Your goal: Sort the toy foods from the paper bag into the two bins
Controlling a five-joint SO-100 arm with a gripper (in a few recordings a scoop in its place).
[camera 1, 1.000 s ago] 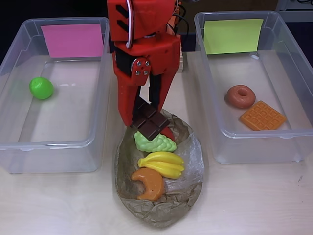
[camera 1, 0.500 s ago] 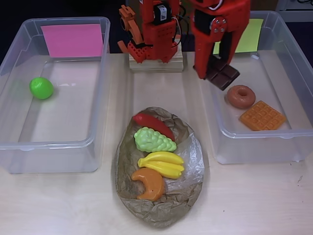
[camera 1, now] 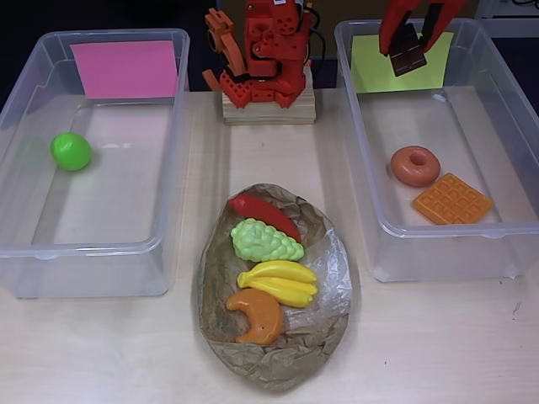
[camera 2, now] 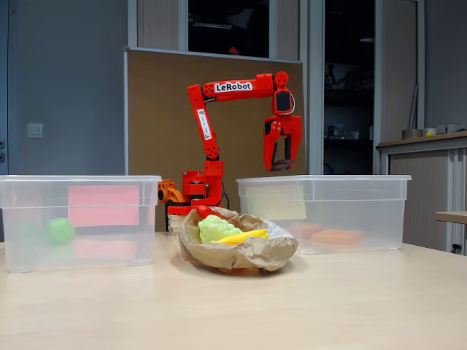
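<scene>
In the overhead view my red gripper is shut on the dark chocolate bar, held over the back of the right bin by its yellow-green label. A brown donut and an orange waffle lie in that bin. The left bin, with a pink label, holds a green ball. The paper bag carries a red chili, grapes, a banana and a croissant. In the fixed view the gripper hangs just above the right bin's rim.
The arm's red base stands on a wooden block at the back between the bins. Bare tabletop runs in front of the bins and on both sides of the bag. A brown board stands behind the arm in the fixed view.
The gripper lifted the chocolate bar off the paper bag, swung right over the right bin, then moved toward the bin's back end. Everything else stayed put.
</scene>
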